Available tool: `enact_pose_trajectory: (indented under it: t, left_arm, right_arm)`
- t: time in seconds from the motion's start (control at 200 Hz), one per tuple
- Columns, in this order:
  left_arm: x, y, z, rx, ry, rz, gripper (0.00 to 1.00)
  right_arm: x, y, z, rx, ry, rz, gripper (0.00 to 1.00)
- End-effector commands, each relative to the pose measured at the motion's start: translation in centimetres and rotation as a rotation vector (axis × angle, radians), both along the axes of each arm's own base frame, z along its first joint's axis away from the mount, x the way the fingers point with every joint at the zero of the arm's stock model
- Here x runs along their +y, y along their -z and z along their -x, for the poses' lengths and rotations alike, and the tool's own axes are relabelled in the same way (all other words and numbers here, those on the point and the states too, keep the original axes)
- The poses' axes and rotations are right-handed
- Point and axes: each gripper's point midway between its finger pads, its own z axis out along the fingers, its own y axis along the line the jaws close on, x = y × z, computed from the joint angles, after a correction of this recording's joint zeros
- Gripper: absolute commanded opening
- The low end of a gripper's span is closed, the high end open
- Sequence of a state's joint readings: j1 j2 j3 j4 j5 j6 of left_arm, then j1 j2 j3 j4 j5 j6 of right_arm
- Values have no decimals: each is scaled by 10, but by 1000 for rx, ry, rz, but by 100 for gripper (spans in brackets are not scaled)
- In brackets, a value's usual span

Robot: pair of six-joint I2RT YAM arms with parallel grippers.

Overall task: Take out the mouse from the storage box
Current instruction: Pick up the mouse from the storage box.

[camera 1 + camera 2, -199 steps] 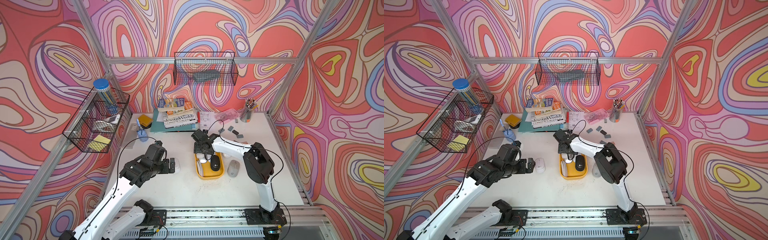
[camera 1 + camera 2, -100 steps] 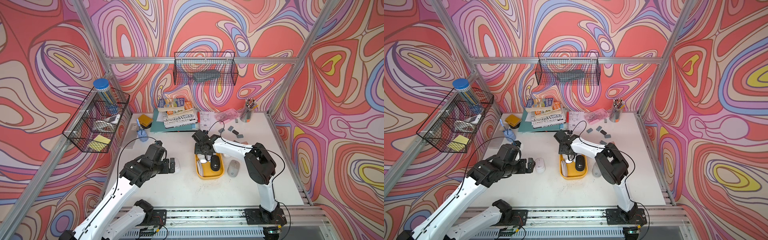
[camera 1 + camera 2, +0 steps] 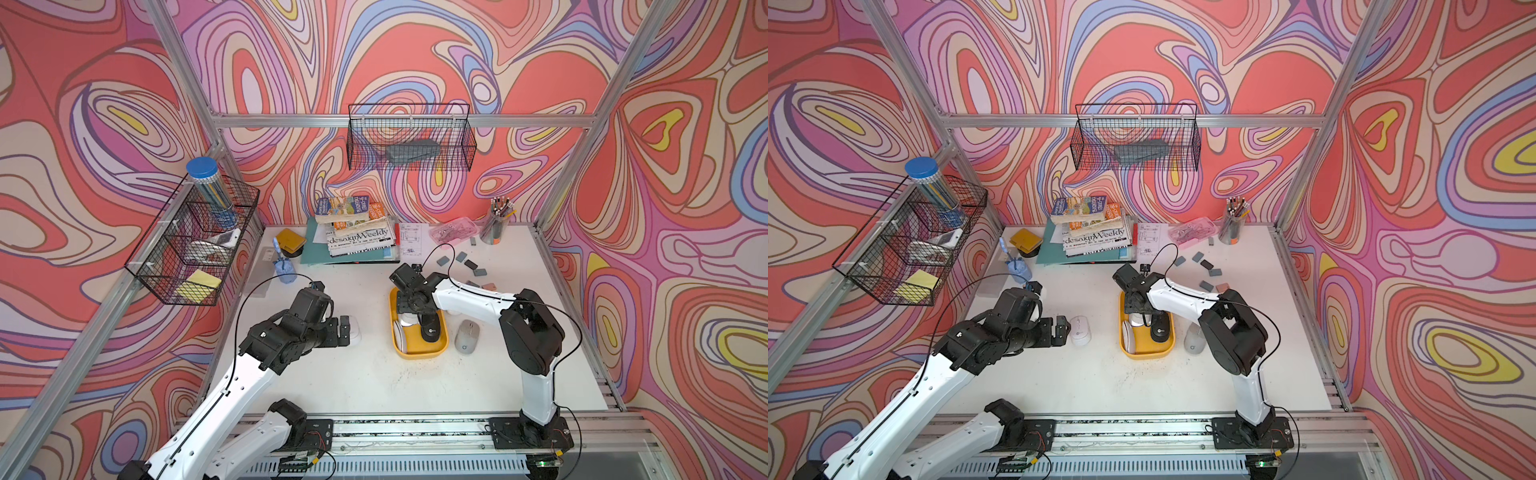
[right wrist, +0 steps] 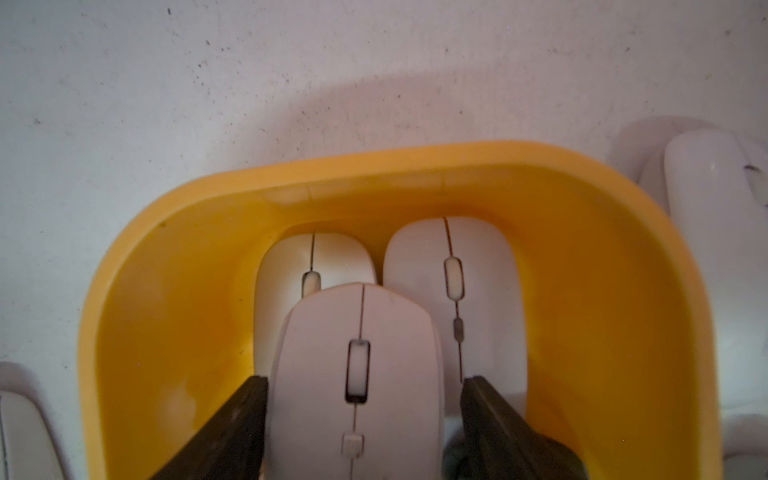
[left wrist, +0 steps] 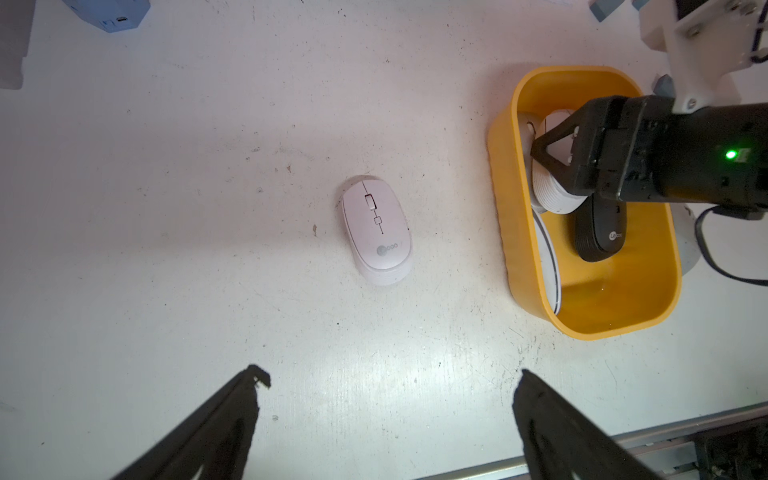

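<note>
The yellow storage box [image 3: 419,355] [image 3: 1146,354] [image 5: 498,216] [image 4: 166,257] sits mid-table with several mice in it. My right gripper [image 3: 409,316] [image 3: 1136,318] [image 4: 365,380] reaches down into its far end and straddles a white mouse [image 4: 361,324] [image 5: 548,195] that lies on top of two other white mice. One finger touches its side and a narrow gap shows at the other. A black mouse [image 3: 430,330] [image 5: 600,232] lies beside it. My left gripper [image 3: 344,330] [image 3: 1063,328] [image 5: 390,372] hovers open and empty just short of a white mouse [image 3: 354,328] [image 5: 376,230] on the table.
A grey mouse [image 3: 467,336] [image 3: 1194,338] lies on the table right of the box. Books and magazines [image 3: 359,239], a pink case [image 3: 455,230], a pen cup [image 3: 494,226] and scattered erasers [image 3: 465,262] fill the back. Wire baskets hang on the left wall [image 3: 195,245] and back wall [image 3: 411,137].
The right gripper's jaws pinched in on the white mouse, then eased back out a little. The right arm shifted a little; the left arm stays where it was.
</note>
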State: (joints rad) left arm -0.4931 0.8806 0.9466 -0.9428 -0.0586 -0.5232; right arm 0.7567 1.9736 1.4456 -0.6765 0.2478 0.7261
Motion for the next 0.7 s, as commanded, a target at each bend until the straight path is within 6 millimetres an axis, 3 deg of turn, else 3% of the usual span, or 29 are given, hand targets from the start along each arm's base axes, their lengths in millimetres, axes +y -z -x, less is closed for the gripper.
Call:
enact_pose_trajectory:
  t: [0.0,0.696]
  left_arm:
    - [0,2,-1,-4,3,-6,99]
    - [-1,3,0,0,9,0,99]
  right_arm:
    - [3,-22,-4,-52,-3,-46,76]
    - [13,14,7,56,-53,6,76]
